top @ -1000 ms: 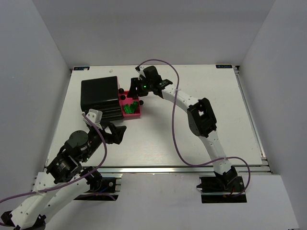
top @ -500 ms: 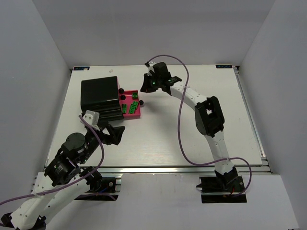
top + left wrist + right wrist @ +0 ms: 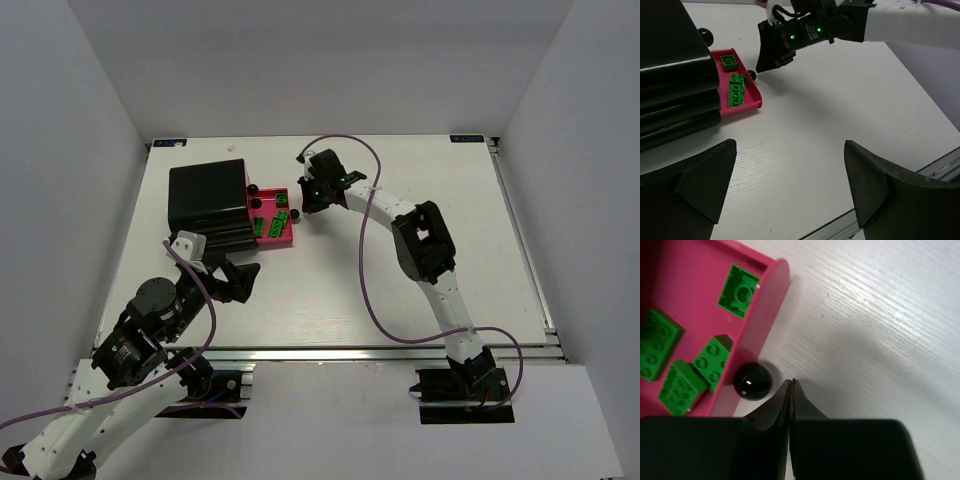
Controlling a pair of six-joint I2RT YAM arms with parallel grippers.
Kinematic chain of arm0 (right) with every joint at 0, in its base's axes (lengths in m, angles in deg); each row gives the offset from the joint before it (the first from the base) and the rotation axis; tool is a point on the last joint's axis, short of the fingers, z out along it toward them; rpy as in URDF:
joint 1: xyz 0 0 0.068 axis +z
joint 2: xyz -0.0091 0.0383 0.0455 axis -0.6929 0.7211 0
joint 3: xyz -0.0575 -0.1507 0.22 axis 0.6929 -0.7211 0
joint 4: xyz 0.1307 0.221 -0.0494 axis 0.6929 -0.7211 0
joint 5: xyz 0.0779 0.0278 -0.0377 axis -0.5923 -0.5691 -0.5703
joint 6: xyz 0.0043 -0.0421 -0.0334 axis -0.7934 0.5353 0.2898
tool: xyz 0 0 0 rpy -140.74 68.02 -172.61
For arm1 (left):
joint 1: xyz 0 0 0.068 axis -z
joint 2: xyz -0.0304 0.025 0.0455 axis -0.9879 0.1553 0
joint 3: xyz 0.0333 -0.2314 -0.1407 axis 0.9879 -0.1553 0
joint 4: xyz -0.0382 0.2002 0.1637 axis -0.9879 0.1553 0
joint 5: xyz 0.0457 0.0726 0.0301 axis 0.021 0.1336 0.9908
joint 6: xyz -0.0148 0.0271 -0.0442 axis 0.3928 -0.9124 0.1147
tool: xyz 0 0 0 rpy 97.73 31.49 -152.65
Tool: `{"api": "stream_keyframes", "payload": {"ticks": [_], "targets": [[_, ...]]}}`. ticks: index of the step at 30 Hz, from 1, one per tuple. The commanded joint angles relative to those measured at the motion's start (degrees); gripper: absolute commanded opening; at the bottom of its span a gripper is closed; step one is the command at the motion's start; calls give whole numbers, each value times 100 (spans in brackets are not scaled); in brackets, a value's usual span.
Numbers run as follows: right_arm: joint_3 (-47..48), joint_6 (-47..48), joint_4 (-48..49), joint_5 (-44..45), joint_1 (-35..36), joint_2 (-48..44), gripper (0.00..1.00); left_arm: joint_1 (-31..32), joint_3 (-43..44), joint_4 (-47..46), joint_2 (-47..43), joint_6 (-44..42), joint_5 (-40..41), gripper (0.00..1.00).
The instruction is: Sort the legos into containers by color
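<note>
The pink container stands against the right side of the black container. Several green legos lie inside the pink one, also visible in the left wrist view. My right gripper is shut with nothing in it, just outside the pink container's right edge, beside a black knob. From above, the right gripper is low at that edge. My left gripper is open and empty over bare table, in front of the containers.
The black container fills the left of the left wrist view, with the pink container next to it. Other black knobs line the pink container's sides. The table's near edge rail runs in front of the left gripper.
My right gripper has shut, gone from above the pink container to its right edge, and come down low. The green legos now lie spread in the pink container. The left arm barely shifted.
</note>
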Motion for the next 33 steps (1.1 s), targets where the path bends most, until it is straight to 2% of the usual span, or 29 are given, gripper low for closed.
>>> {"api": "stream_keyframes", "payload": {"ticks": [1, 10, 11, 12, 14, 23, 33], "targets": [[250, 279, -70, 448, 73, 126, 0, -23, -13, -36, -19, -16, -46, 98], [224, 262, -87, -113, 152, 258, 0, -23, -13, -36, -37, -7, -46, 98], [224, 253, -79, -200, 161, 267, 2, -23, -13, -27, -28, -15, -46, 98], [224, 253, -61, -254, 196, 267, 10, -23, -13, -36, -28, -16, -38, 98], [233, 191, -61, -429, 222, 267, 15, -23, -13, -27, -28, -16, -46, 98], [444, 42, -61, -605, 363, 346, 26, -23, -13, -36, -28, -15, -37, 98], [909, -142, -52, -781, 512, 636, 29, -23, -21, -27, -37, -7, -20, 98]]}}
